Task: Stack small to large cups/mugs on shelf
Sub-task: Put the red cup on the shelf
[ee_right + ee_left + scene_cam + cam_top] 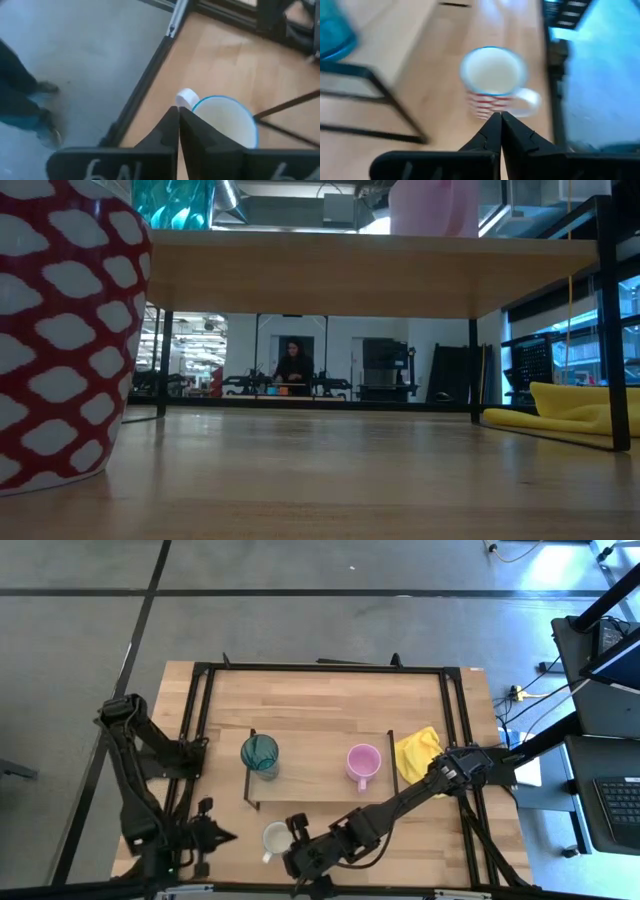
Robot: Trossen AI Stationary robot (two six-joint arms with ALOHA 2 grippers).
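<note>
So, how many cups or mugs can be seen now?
3: the teal tumbler and the pink mug stand on the shelf; the white mug stands on the table in front of it.

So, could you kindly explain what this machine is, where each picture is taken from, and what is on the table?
It is a robot with two dark arms at a wooden table. One picture looks straight down, one sits at tabletop height, and two ride on the wrists. On a low wooden shelf stand a teal tumbler and a pink mug. A white mug with a red pattern stands on the table in front of the shelf, and a yellow cloth lies to the shelf's right. The left claw and right claw are both shut, empty, and pointing at the white mug.
</note>
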